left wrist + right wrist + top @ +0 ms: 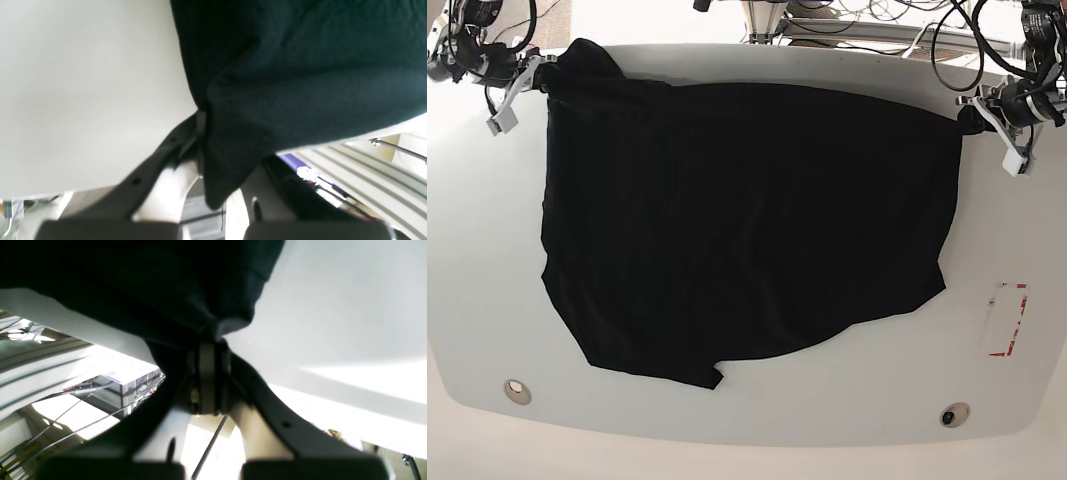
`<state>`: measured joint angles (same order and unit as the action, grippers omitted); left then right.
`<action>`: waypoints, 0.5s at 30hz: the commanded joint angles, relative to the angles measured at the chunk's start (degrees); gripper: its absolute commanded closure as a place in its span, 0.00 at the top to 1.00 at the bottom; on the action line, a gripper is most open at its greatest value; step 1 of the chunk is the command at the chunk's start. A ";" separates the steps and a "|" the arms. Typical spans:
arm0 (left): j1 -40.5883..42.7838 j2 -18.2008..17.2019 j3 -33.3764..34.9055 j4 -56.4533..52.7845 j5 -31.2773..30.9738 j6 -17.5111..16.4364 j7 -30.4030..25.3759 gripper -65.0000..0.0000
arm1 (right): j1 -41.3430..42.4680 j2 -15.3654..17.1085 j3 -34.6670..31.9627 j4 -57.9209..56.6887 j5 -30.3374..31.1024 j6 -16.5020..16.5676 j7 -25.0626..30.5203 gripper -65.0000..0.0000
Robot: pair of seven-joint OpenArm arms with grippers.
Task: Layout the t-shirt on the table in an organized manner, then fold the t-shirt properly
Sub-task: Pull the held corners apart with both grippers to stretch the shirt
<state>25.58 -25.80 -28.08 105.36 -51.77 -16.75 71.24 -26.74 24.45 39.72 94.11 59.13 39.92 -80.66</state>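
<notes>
- A black t-shirt (pixel 747 220) lies spread across the glossy white table (pixel 487 300), stretched between two robot arms at the far edge.
- The left claw (pixel 201 133) is pressed together on a bunched corner of the cloth at the far right of the base view; its wrist view shows dark fabric gathered at the fingertips and draping down over them.
- The right claw (pixel 211 336) is likewise clamped on the opposite far corner, at the far left of the base view, with the cloth puckering where the tips meet.
- Laying out appears well under way: the far edge runs nearly straight between the two grips, and most of the body rests flat on the table.
- The near hem is uneven, slanting from the lower left up toward the right, with a small flap turned out near the middle of the near edge.
- The far-left corner is humped up rather than flat.
- No fold looks to have been made yet; the smoothing and all of the folding seem to remain.
- No print is visible on the upward side.
- A red-outlined mark (pixel 1007 320) sits on bare table to the right of the shirt, apart from it, and two round metal fittings (pixel 517 390) lie near the front edge.
</notes>
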 commanded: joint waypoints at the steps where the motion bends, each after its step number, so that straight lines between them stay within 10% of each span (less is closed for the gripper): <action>1: -0.57 -1.32 -0.54 0.88 1.00 0.01 -0.52 0.00 | 0.06 1.09 0.49 0.97 0.78 0.08 0.66 0.00; 15: -10.15 -4.13 -0.45 0.79 2.58 0.01 -0.25 0.00 | 7.18 1.44 0.14 0.88 0.69 0.08 0.66 0.00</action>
<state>16.01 -27.14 -27.97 105.27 -49.30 -16.78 71.07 -19.99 24.62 39.68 94.08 59.20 39.90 -80.60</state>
